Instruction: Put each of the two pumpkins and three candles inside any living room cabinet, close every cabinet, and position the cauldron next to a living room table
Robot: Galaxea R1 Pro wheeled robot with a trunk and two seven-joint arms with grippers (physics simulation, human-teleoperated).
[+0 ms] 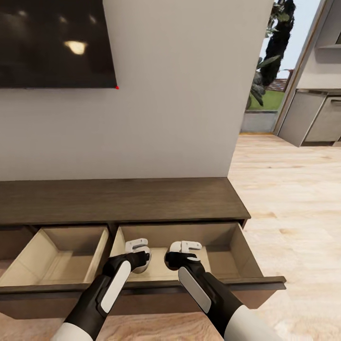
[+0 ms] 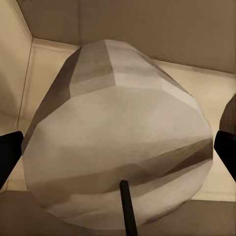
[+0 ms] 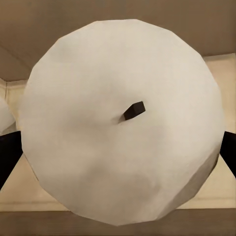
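The long dark brown cabinet (image 1: 118, 199) stands against the wall with two drawers pulled out. Both arms reach down into the right drawer (image 1: 246, 258). My left gripper (image 1: 138, 247) is shut on a pale beige-grey candle (image 2: 118, 132), which lies tilted between the dark fingers (image 2: 10, 152) with its black wick toward the camera. My right gripper (image 1: 185, 246) is shut on a whiter candle (image 3: 123, 123), seen end-on with its short wick in the middle. Both candles hang just above the drawer's light-wood floor.
The left drawer (image 1: 57, 265) is open with pale wood inside. A dark TV screen (image 1: 57, 42) hangs on the wall above the cabinet. To the right, light wood floor (image 1: 293, 213) runs to a doorway and grey kitchen units (image 1: 317, 118).
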